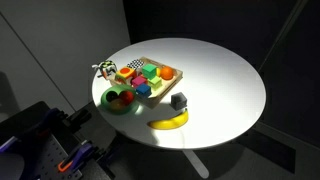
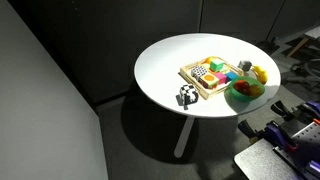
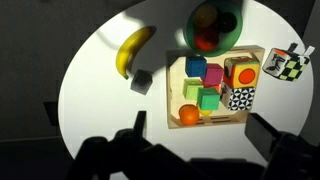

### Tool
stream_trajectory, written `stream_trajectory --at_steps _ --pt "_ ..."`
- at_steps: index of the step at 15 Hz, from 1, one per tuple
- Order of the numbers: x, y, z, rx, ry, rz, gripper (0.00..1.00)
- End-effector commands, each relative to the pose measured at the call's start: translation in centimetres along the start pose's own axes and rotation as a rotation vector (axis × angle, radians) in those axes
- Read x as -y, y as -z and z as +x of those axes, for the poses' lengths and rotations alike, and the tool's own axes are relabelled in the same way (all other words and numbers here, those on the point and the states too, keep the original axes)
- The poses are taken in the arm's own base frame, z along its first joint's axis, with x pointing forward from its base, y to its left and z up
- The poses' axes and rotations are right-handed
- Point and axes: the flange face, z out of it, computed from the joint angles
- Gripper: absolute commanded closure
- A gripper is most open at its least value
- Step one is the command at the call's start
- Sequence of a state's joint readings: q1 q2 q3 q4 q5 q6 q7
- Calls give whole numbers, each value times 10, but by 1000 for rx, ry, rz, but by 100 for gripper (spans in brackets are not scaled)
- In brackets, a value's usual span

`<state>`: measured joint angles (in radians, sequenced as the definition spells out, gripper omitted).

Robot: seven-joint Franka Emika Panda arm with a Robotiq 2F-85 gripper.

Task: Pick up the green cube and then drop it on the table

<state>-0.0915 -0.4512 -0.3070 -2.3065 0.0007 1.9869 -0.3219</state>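
The green cube (image 3: pixel 208 100) sits in a wooden tray (image 3: pixel 173 96) among other coloured blocks, with a paler green block touching it on its upper left. The tray stands on the round white table (image 3: pixel 100 100), which shows in both exterior views (image 1: pixel 220 70) (image 2: pixel 165 65). In the wrist view my gripper (image 3: pixel 203 132) is open and empty. It hangs above the tray's near edge, with its dark fingers to either side. The cube is small but can be picked out in the exterior views.
A green bowl (image 3: pixel 213 25) of fruit stands beyond the tray. A banana (image 3: pixel 135 50) and a dark grey cube (image 3: pixel 142 82) lie on the table beside it. An orange ball (image 3: pixel 189 115) is in the tray's near corner. A checkered object (image 3: pixel 285 65) lies at the right.
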Motion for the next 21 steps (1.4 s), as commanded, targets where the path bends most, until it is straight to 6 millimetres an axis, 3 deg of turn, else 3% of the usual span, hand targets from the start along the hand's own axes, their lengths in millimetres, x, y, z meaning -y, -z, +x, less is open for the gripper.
stream_trajectory --at_steps 1,8,11,21 --pt "0 2 0 -1 0 0 0" --pt "0 3 0 -4 0 0 0" --pt "10 3 7 -2 -7 -12 0" --pt "84 -18 56 61 -62 -96 0"
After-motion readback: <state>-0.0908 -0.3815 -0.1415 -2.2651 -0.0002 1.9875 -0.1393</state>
